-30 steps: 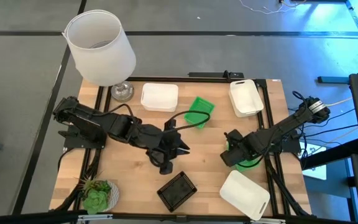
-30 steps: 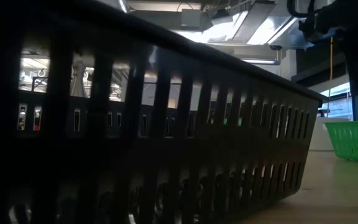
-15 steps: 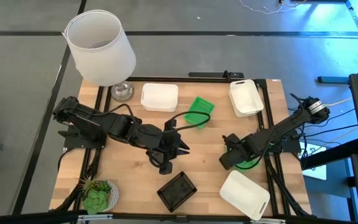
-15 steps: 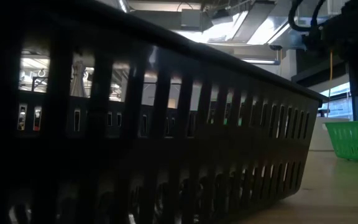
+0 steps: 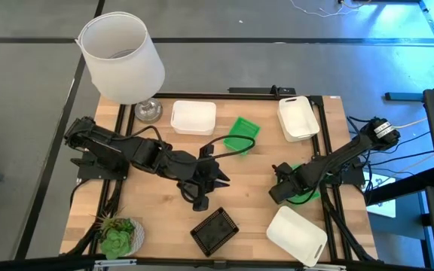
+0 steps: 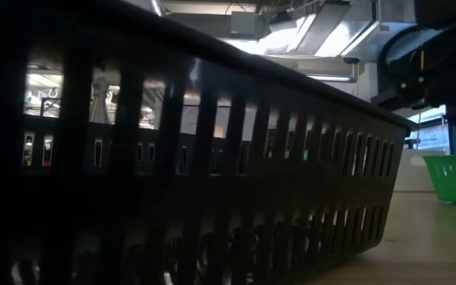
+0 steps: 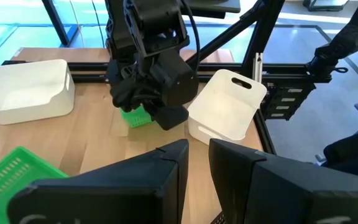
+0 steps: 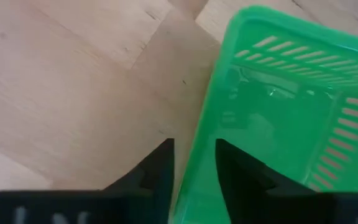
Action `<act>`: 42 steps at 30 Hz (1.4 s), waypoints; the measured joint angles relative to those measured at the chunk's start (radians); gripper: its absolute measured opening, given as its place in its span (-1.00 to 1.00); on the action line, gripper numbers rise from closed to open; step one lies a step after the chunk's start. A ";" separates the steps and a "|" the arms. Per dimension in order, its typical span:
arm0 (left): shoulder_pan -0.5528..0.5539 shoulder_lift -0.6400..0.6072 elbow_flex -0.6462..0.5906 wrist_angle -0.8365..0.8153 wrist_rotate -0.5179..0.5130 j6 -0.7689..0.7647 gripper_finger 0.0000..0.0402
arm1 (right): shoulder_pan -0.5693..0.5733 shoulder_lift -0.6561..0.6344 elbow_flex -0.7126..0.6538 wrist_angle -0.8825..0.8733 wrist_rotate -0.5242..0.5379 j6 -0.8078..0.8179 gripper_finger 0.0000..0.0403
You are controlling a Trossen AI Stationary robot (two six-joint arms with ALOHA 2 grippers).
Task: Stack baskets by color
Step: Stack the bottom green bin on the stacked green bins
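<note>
My right gripper points down over a green basket at the table's right edge. It is open and straddles the basket's wall. My left gripper hangs open above the table's middle, with nothing between its fingers. A second green basket lies at the far middle. White baskets sit at the far middle, far right and near right. A black basket rests near the front edge and fills the low view. My right gripper comes from above with one finger inside the green basket and one finger outside, the basket's end wall between them. I cannot tell whether either finger touches the wall. The basket sits flat on the table.
A large white lampshade stands at the far left corner and a small potted plant at the near left. Black frame rails run along the table's edges. Bare wood shows between the two arms.
My right gripper has come down onto the green basket at the table's right edge and now hides part of it in the low view. The basket has shifted a little to the right in that view.
</note>
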 joint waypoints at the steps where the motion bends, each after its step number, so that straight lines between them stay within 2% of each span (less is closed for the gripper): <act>1: 0.000 0.000 0.000 0.000 0.000 0.000 -0.72 | 0.000 0.001 -0.004 0.002 0.002 0.000 -0.50; 5: 0.000 0.000 0.000 -0.001 0.000 0.000 -0.72 | 0.000 0.000 -0.006 0.006 0.040 -0.047 -0.90; 12: 0.000 0.000 0.000 -0.007 0.000 0.000 -0.72 | 0.000 0.000 0.081 -0.002 0.071 -0.430 -0.97; 18: 0.000 0.000 0.000 -0.007 0.000 -0.001 -0.72 | -0.004 0.000 0.249 -0.087 0.116 -0.872 -0.98; 23: 0.000 0.000 0.000 -0.020 0.000 -0.001 -0.72 | -0.015 0.000 0.373 -0.188 0.233 -1.369 -0.98; 27: 0.000 0.000 0.000 -0.033 0.000 -0.017 -0.72 | -0.081 0.000 0.422 -0.190 0.385 -1.695 -0.99; 30: 0.000 0.000 0.000 -0.040 0.000 -0.020 -0.72 | -0.172 0.000 0.427 -0.178 0.434 -1.891 -0.99; 32: 0.000 0.000 0.000 -0.040 -0.001 -0.021 -0.72 | -0.245 0.000 0.427 -0.175 0.422 -1.982 -0.99; 34: 0.000 0.000 0.000 -0.040 -0.007 -0.021 -0.72 | -0.323 0.000 0.427 -0.158 0.361 -2.072 -0.99; 38: 0.000 -0.013 -0.002 -0.044 -0.029 -0.021 -0.72 | -0.459 0.000 0.427 -0.034 0.276 -2.292 -0.99; 42: 0.000 -0.027 -0.002 -0.064 -0.077 -0.021 -0.72 | -0.592 0.011 0.428 0.085 0.100 -2.438 -0.99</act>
